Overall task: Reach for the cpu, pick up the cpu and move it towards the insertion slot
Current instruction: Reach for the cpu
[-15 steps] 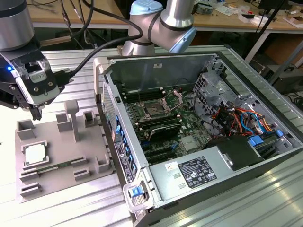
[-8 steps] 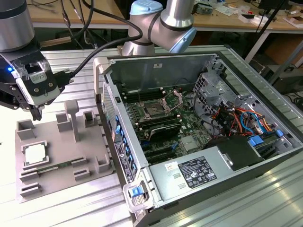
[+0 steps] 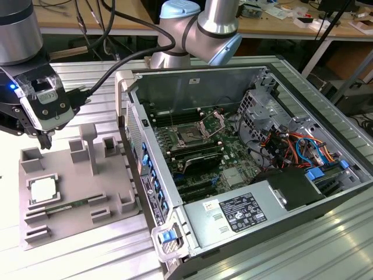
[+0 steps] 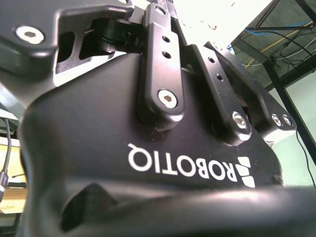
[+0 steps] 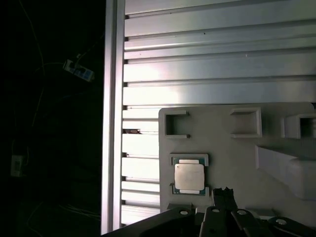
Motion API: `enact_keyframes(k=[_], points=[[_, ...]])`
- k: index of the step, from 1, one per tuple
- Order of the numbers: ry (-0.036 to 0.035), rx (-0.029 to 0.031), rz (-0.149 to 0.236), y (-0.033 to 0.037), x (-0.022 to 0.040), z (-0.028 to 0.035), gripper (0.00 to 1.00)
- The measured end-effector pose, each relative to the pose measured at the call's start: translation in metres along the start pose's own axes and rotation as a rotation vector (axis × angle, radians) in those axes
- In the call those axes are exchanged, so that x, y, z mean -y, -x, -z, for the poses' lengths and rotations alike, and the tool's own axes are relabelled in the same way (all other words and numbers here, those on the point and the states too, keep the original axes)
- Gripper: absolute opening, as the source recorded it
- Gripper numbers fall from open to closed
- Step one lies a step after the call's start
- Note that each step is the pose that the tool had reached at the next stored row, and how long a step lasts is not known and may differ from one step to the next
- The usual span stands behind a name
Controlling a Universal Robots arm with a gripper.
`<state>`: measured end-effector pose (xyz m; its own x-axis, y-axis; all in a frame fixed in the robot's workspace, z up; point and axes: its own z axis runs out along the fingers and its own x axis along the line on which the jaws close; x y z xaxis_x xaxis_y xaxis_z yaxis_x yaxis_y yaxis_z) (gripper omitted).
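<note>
In the exterior view the scene is evenly lit, and strong glare is thrown off the ribbed metal table [image 3: 315, 245]. In the first wrist view the table is washed bright while the space beyond its edge is left almost black, and in the second wrist view the black gripper housing [image 4: 98, 128] is silhouetted against an overexposed background.

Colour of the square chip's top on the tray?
Flat square cpu: silvery-white metal top; best in the first wrist view.
</note>
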<state>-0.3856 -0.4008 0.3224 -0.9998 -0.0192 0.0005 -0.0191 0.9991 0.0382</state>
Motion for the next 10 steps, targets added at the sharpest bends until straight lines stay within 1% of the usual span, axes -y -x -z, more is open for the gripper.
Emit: enact_keyframes(k=[10], points=[[-0.0001, 0.0, 0.0, 0.0, 0.0001, -0.0026, 0.11]])
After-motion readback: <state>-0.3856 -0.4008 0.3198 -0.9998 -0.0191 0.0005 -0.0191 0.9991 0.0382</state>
